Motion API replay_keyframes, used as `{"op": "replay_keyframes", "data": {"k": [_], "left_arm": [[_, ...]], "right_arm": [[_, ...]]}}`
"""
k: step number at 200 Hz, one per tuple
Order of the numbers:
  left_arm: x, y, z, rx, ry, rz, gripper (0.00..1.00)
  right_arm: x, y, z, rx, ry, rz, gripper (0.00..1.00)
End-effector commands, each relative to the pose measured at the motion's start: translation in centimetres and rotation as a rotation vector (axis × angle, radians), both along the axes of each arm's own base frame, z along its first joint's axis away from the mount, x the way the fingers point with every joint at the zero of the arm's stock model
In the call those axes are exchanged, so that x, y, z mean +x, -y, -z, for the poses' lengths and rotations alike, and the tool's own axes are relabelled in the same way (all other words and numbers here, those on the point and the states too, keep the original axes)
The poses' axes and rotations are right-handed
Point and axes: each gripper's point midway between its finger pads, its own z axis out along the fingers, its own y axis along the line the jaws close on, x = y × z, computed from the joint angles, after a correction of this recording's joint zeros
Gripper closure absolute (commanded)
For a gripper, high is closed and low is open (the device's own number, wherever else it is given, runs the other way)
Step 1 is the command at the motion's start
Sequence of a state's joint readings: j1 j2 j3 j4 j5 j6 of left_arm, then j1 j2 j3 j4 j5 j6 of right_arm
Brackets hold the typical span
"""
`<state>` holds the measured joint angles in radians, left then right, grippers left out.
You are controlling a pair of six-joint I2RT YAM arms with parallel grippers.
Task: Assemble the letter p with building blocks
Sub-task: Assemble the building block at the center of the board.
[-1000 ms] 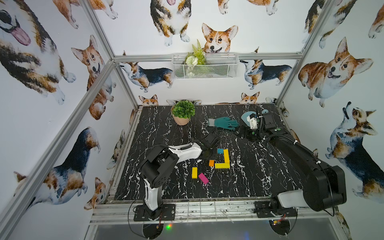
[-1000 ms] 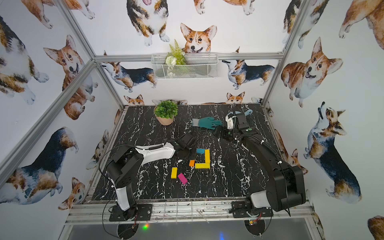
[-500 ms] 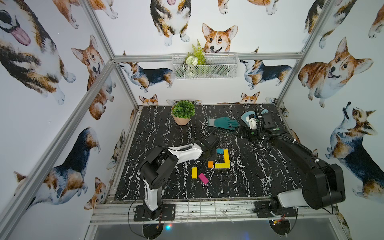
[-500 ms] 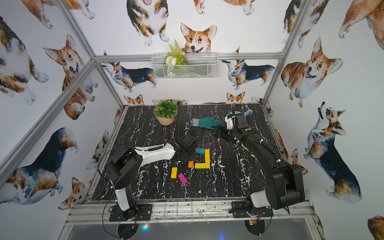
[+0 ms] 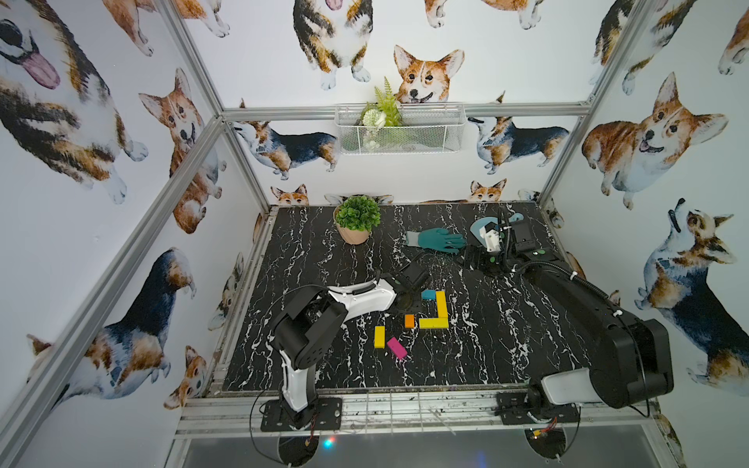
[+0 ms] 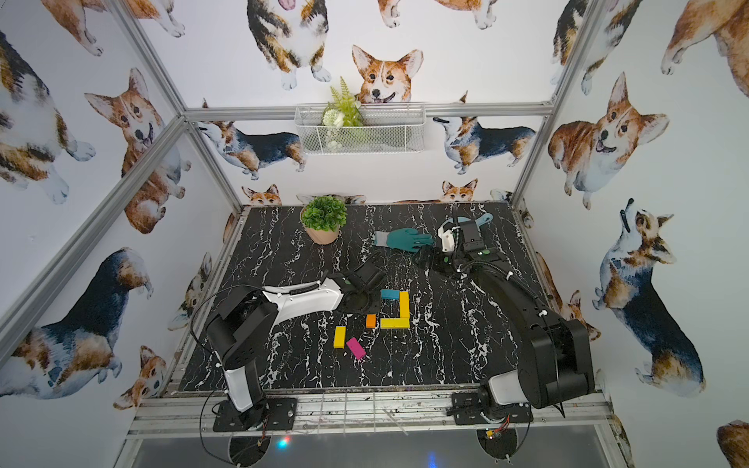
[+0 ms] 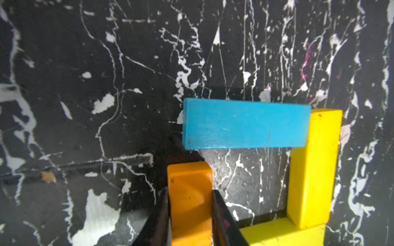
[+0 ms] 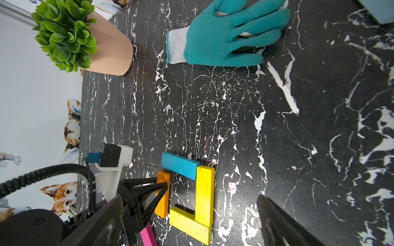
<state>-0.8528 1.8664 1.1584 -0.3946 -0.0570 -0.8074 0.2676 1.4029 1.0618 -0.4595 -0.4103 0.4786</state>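
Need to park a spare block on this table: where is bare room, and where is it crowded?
Bare: the stretch between the teal glove and the blue block; the strip between the magenta block and the table's front edge; the patch between the potted plant and the left arm. Crowded: around the yellow L, where its jaws clamp the orange block.

Teal bar [image 5: 428, 294], orange bar [image 5: 409, 321], yellow L [image 5: 434, 323] in open square; yellow bar [image 5: 379, 337], magenta bar [image 5: 396, 348] beside.

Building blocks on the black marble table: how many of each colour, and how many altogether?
Yellow flat rectangular blocks: 3
Orange flat rectangular block: 1
Teal-blue flat rectangular block: 1
Magenta flat rectangular block: 1
Total: 6
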Motion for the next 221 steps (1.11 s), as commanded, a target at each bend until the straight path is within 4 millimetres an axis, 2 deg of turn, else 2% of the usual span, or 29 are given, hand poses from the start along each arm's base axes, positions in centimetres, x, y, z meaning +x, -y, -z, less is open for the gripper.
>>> {"op": "replay_keyframes", "data": {"k": [1,221], "left_arm": [[-0.8,-0.8,0.8,0.051,-0.039,-0.018,0.71],[-0.3,0.3,0.4,0.048,-0.013,-0.024,0.72]], "right_arm": [[0.1,-0.1,-0.3,0.010,0.009,0.004,0.00],[0.0,-0.1,0.2,0.007,-0.004,-0.002,0.00]]}}
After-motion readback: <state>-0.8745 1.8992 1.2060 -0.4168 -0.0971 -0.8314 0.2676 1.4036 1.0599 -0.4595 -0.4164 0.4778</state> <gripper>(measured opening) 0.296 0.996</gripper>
